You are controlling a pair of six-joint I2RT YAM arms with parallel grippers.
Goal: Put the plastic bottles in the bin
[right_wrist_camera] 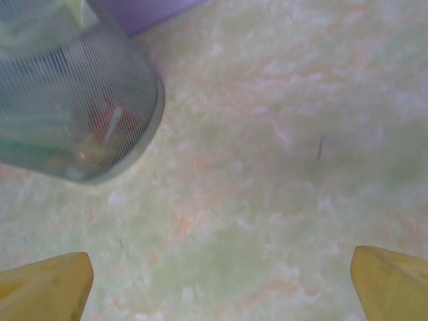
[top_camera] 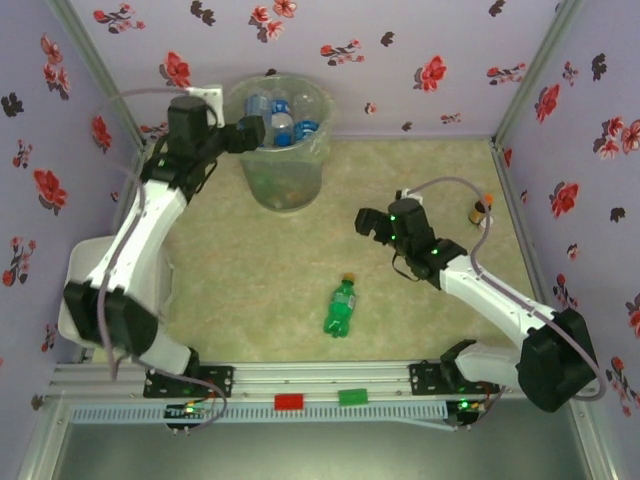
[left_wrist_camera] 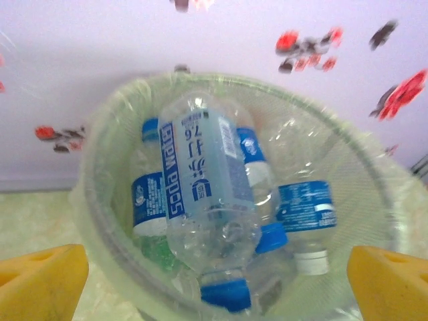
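L fingers [left_wrist_camera: 43, 277] gaped wide, empty, above bin [left_wrist_camera: 364, 177]; R fingers [right_wrist_camera: 47, 284] wide, empty too. Best was retracting straight up, w/o clipping rim.

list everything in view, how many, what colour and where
bin: one, translucent grey-green, back of the table, just left of centre
plastic bottles: at least four, clear, blue labels, blue or white caps, piled in the bin
green bottle: one, yellowish cap, lying mid-table
small brown bottle: one, orange cap, far right
red tab: one, on the front rail
green tab: one, same rail
left gripper: open, over the bin
right gripper: open, over bare table
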